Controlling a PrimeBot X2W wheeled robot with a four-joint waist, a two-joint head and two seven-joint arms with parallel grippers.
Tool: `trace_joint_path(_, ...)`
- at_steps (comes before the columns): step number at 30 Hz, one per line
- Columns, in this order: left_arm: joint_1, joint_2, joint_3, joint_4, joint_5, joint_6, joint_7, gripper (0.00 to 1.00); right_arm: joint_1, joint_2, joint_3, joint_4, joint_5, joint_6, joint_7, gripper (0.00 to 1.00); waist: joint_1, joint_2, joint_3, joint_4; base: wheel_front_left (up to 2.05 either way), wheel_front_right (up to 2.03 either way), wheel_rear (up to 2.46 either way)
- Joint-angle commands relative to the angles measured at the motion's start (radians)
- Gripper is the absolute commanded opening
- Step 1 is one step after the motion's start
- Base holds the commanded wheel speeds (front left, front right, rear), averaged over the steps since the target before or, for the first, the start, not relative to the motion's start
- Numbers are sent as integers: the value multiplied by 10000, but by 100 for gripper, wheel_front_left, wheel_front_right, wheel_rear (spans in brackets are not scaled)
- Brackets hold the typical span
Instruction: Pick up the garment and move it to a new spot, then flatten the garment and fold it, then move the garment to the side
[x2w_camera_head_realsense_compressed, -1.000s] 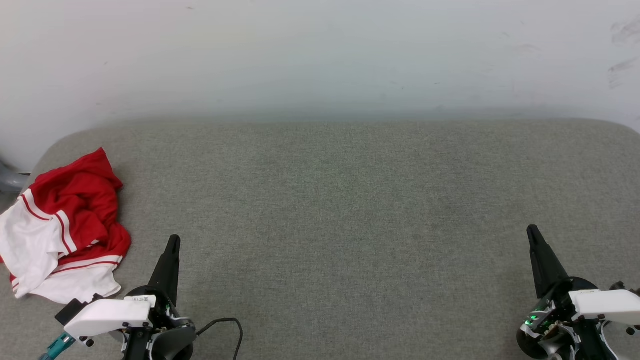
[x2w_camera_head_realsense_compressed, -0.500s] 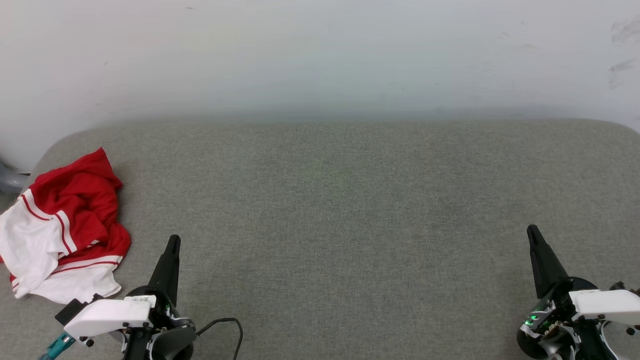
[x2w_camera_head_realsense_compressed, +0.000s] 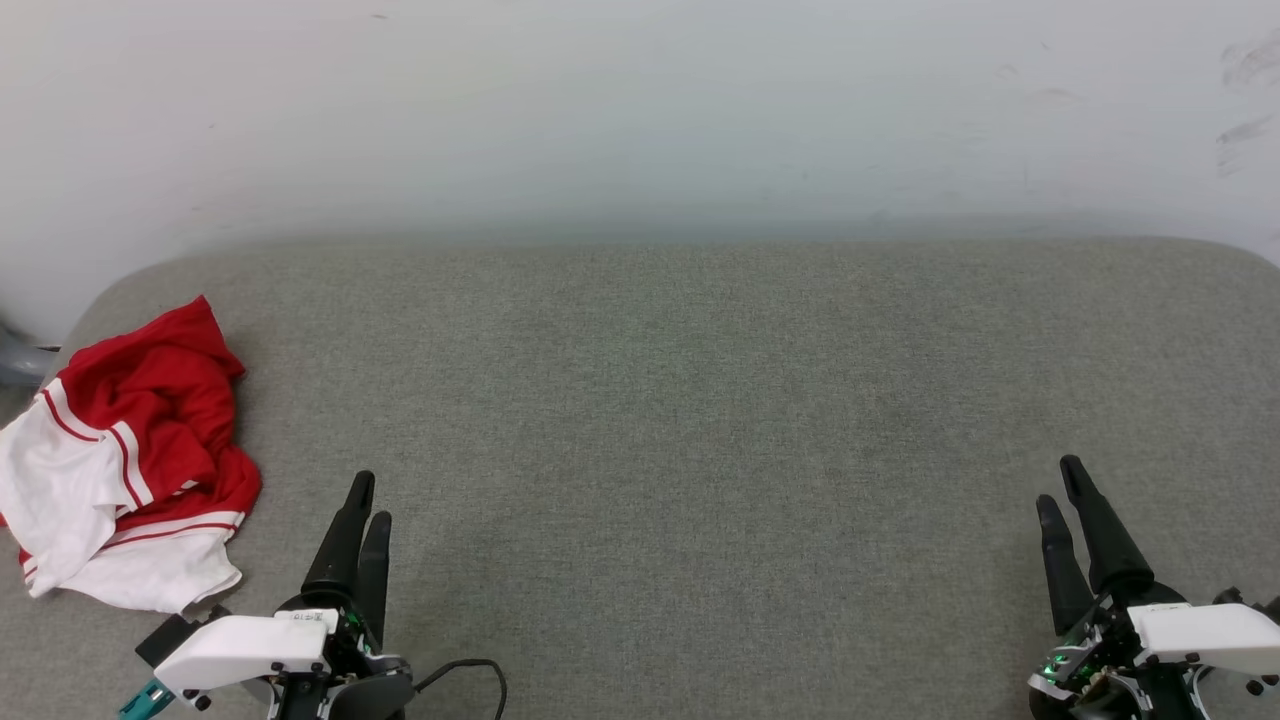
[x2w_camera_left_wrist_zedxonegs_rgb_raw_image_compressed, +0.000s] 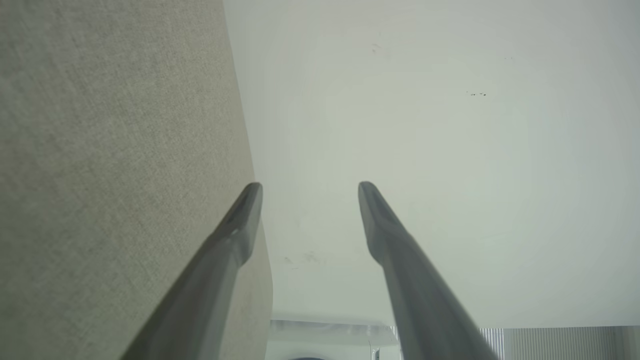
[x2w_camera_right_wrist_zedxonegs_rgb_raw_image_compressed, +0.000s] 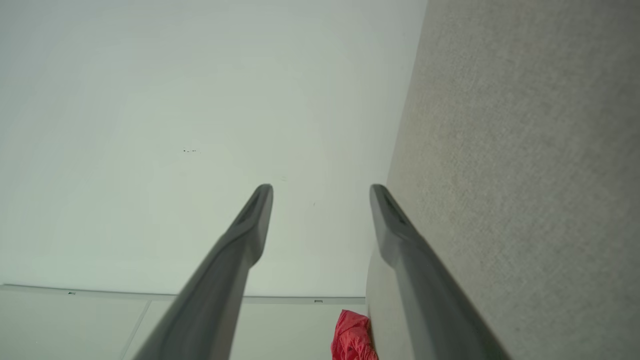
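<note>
Head view: garment (x2w_camera_head_realsense_compressed: 130, 450) lies crumpled at my far left on the grey fabric surface (x2w_camera_head_realsense_compressed: 700, 400).
My left gripper (x2w_camera_head_realsense_compressed: 371, 498) and right gripper (x2w_camera_head_realsense_compressed: 1057, 481) both stand spread wide, holding nothing.

A bare indoor test room of the robot-lab kind is indicated. A wide work surface (x2w_camera_head_realsense_compressed: 700, 400), covered in grey-green woven fabric and rounded at the corners, is set against a plain white wall (x2w_camera_head_realsense_compressed: 640, 110), on which dark scuff marks (x2w_camera_head_realsense_compressed: 1245, 130) are seen at the right. In the right wrist view a pale panelled side wall or partition is shown beyond the left end of that wall. A black cable (x2w_camera_head_realsense_compressed: 480, 661) is looped over the fabric near the front edge, and a crumpled garment (x2w_camera_head_realsense_compressed: 130, 450) is laid at the left end
</note>
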Motion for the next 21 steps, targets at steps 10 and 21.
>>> trace_joint_path(10, -150, 45, -514, -835, 606, -3, -606, 100, 101, -83, 372, -957, -310, 0, -528, 100, 0, 0, -9, 7, 0, 0, 0)
trace_joint_path(21, 1, 20, -448, -1522, 2610, -3, -1068, 100, 275, -193, 413, -1223, -1819, 0, -1069, 100, 0, 0, -32, 27, 0, 0, 0)
